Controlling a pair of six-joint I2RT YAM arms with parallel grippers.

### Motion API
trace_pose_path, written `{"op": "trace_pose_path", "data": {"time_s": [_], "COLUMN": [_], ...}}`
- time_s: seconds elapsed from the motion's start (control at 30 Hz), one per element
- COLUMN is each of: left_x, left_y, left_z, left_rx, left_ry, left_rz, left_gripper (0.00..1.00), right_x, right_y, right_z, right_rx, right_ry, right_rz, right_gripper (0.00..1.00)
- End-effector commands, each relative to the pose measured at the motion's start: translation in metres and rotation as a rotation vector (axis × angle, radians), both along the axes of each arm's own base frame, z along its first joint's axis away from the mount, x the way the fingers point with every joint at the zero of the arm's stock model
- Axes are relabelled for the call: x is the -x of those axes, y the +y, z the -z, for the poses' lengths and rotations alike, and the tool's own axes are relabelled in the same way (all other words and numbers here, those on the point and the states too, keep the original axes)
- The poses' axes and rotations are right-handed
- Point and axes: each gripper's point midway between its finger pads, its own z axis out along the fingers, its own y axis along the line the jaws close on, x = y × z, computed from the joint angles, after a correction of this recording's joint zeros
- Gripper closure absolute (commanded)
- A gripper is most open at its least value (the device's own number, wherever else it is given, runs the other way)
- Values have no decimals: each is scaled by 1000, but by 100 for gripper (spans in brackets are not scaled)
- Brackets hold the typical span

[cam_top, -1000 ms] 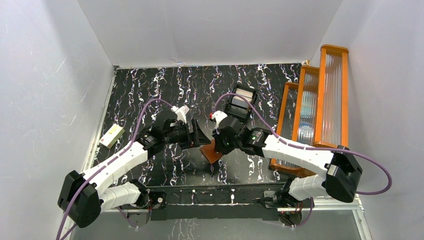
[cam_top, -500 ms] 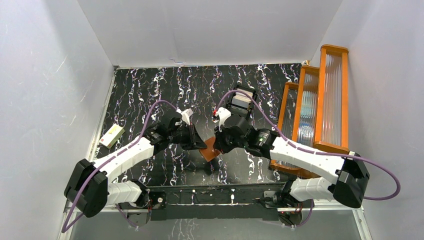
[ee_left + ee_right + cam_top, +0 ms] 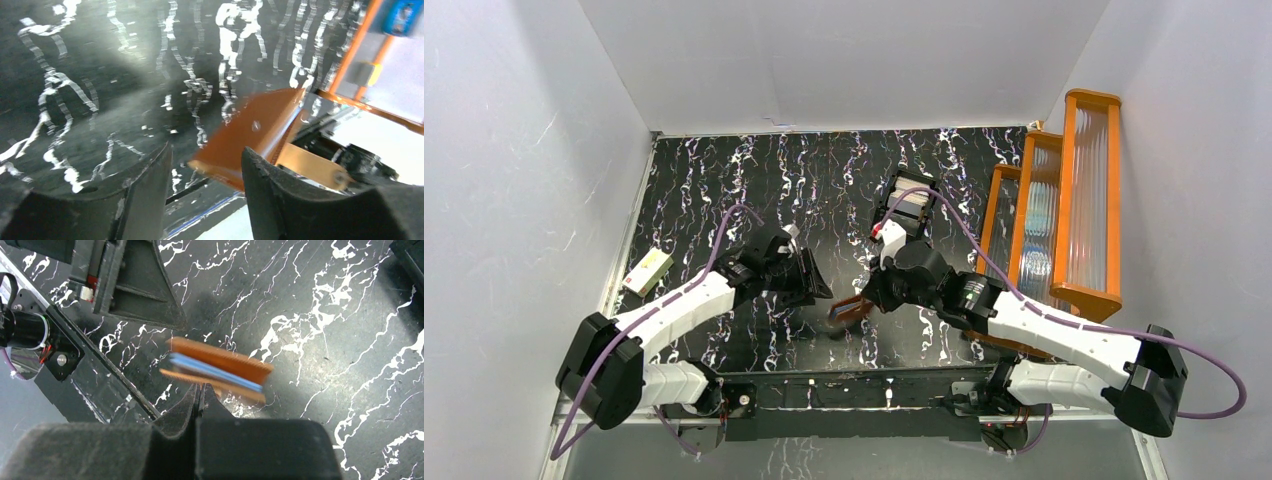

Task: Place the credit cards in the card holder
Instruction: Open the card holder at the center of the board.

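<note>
Reddish-brown card holder (image 3: 220, 359), white-veined black table (image 3: 325, 295)

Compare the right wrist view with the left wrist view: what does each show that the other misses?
Right wrist only: the card holder edge-on, a bluish card between its flaps, and the right gripper shut on its lower flap. Left wrist only: the holder's brown outer face, the left gripper standing open, an orange-framed rack. Both: the card holder over the marbled table.

Reddish-brown card holder (image 3: 220, 365), part-folded, aloft, blue credit card (image 3: 216, 372) inside
</note>
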Motion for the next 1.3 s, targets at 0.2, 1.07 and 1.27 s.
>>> {"op": "trace_pose_path", "data": {"time_s": [0.2, 1.07, 1.27], "left_x": [-3, 1, 10], "left_y": [21, -17, -37], "left_z": [-15, 13, 12], "left_rx": [-81, 25, 105], "left_ry": [-82, 7, 9], "left_rz": [-17, 133, 164], "left_gripper": [40, 64, 64], "right_x": [-32, -10, -4], "right_y": [24, -8, -19], "right_z": [-29, 40, 47], "right_rx": [-62, -67, -45], "right_ry": [-112, 24, 45], "right_rz": [59, 139, 152], "right_gripper": [100, 100, 95]}}
